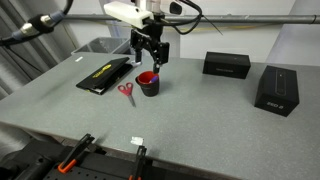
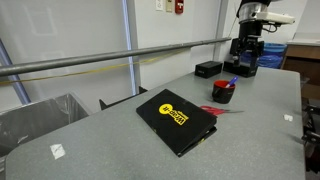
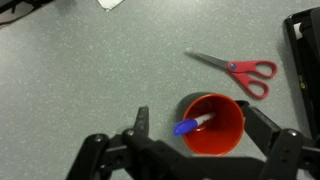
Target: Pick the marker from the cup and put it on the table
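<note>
Where the marker (image 3: pixel 190 125) sits: inside the cup (image 3: pixel 228 140), blue cap leaning on the rim, paler barrel down in the cup.
Cup: upright on the table (image 1: pixel 200 115), black outside, red inside, visible in both exterior views.
Gripper (image 3: pixel 195 118): above the table, off to one side of the cup, jaws spread wide, nothing grasped.
Scissors (image 3: pixel 240 72): red handles, lying flat on the table just beside the cup.
Black folder (image 2: pixel 175 120): yellow logo on top, flat on the table near the scissors.
Black box (image 1: pixel 226 65): well apart from the cup, with a second black box (image 1: pixel 278 90) farther along the table.
</note>
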You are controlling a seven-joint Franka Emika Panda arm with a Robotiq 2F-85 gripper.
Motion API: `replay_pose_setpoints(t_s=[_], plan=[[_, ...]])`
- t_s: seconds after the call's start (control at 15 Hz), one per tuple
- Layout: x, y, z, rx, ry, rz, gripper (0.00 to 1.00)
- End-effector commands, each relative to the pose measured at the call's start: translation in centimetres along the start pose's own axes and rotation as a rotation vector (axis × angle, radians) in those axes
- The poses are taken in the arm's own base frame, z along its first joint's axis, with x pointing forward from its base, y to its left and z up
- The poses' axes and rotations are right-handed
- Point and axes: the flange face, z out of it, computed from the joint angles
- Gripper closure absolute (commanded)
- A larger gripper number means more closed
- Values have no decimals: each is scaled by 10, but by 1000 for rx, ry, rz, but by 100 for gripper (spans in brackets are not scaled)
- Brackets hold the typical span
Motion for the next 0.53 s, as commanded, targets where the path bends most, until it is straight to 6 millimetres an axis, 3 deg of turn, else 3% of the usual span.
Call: replay_pose_setpoints(t_s=[0.0, 0.47], plan=[[12, 2, 16, -14, 24, 30, 0], [30, 7, 40, -6, 60, 65, 0]])
